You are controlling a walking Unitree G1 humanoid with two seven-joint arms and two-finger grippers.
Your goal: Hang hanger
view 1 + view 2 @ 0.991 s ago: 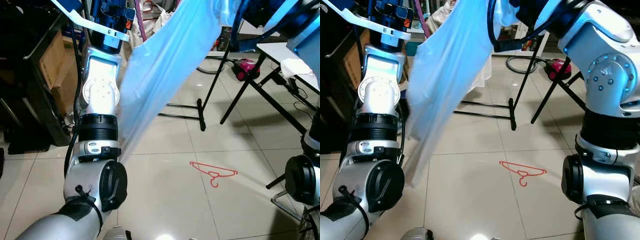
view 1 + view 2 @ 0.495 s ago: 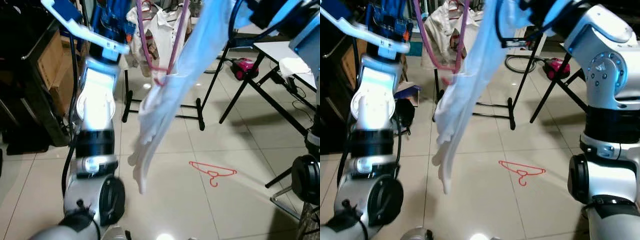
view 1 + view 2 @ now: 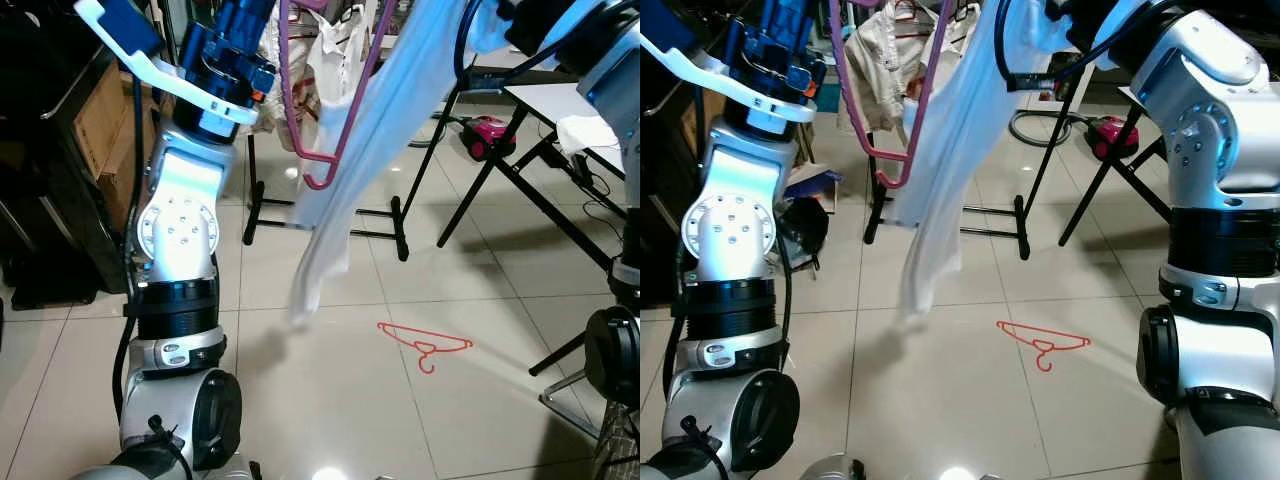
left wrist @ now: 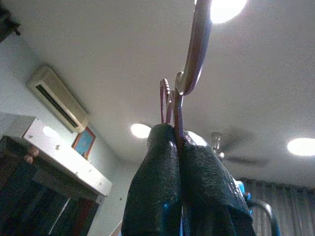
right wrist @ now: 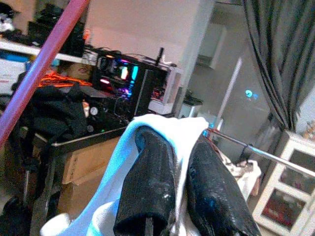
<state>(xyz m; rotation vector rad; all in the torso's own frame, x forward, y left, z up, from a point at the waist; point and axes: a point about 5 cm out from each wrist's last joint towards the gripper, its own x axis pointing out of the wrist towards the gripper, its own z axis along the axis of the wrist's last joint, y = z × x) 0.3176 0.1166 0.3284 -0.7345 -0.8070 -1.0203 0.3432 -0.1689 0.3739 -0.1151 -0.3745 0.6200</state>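
Note:
My left gripper (image 4: 178, 142) is raised high and shut on the neck of a pink hanger (image 3: 340, 130), just under its hook (image 4: 194, 54). The hanger's lower corner hangs to the right of my left arm (image 3: 180, 220). My right gripper (image 5: 179, 172), also held high, is shut on a fold of a white, pale-blue garment (image 3: 360, 150). The garment drapes down in a narrow column beside and partly behind the hanger's right side. A pink bar of the hanger (image 5: 47, 59) crosses the right wrist view.
A thin red hanger (image 3: 428, 345) lies on the tiled floor ahead to the right. A black rack's legs (image 3: 400, 225) stand behind the garment, with clothes (image 3: 325, 50) hanging beyond. A white table (image 3: 560, 100), a pink vacuum (image 3: 490, 135) and a cardboard box (image 3: 105, 120) flank the space.
The garment, spread wide across the view a second ago, has gathered into a narrow hanging column and swung right. The pink hanger has come into sight, and my left arm has shifted.

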